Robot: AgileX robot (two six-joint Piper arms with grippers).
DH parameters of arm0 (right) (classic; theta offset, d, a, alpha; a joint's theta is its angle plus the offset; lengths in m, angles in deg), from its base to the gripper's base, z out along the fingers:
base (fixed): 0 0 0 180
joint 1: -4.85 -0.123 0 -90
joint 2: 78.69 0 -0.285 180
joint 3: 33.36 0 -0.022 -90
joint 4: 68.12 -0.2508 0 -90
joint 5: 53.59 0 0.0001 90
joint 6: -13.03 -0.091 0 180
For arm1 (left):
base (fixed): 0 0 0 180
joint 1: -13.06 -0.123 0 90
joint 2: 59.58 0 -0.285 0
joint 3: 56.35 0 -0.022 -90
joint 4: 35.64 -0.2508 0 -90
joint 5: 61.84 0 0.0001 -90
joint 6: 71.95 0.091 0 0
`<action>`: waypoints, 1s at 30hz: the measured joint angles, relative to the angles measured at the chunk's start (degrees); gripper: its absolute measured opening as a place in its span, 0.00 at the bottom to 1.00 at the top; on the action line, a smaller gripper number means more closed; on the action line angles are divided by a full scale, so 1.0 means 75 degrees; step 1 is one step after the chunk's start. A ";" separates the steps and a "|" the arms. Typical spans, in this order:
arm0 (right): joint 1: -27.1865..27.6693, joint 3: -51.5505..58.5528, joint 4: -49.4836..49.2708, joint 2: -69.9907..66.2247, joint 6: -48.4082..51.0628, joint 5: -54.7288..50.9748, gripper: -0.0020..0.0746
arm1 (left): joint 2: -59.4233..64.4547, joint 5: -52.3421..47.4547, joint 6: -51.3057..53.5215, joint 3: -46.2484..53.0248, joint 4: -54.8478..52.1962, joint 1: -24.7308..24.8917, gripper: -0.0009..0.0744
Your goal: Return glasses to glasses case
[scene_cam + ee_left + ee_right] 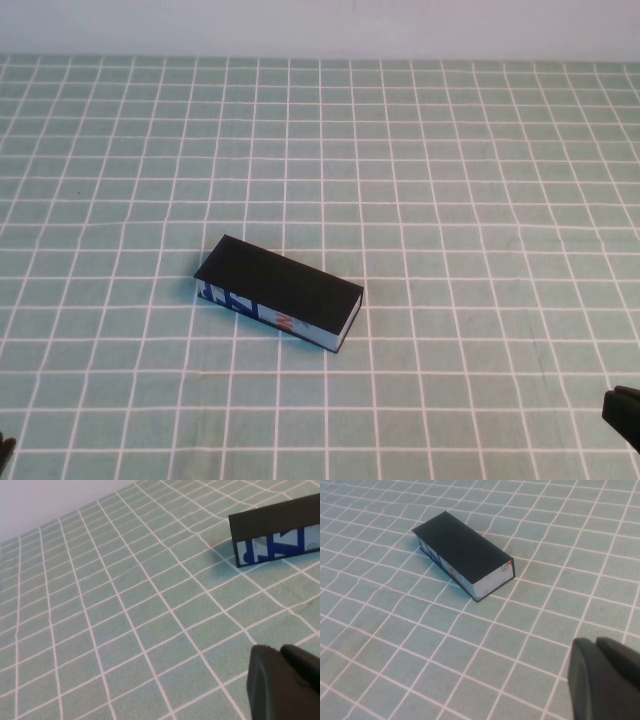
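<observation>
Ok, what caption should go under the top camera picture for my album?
Closed glasses case lies on the green checked tablecloth, left gripper and right gripper parked at the near corners.

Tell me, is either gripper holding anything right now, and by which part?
Nothing is held. The left gripper and right gripper sit at the table's near edge, well away from the closed glasses case. No glasses are visible.

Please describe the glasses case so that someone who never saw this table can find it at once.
On the green cloth with white grid lines, look near the middle. There lies a closed rectangular box, the glasses case, with black lid and white sides bearing blue and orange-red marks. Nothing else lies there; the left gripper and right gripper wait at the near corners.
</observation>
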 joint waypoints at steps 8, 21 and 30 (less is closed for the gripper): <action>0.0000 0.0000 0.0000 0.0000 0.0000 0.0000 0.01 | 0.0000 0.0549 -0.0868 0.0059 -0.0457 0.0000 0.01; 0.0000 0.0000 0.0000 0.0000 0.0000 0.0000 0.01 | -0.0007 0.0561 -0.1028 0.0059 -0.1483 0.0000 0.01; 0.0000 0.0000 0.0000 0.0000 0.0000 0.0000 0.01 | -0.0007 0.0561 -0.1028 0.0059 -0.1500 0.0000 0.01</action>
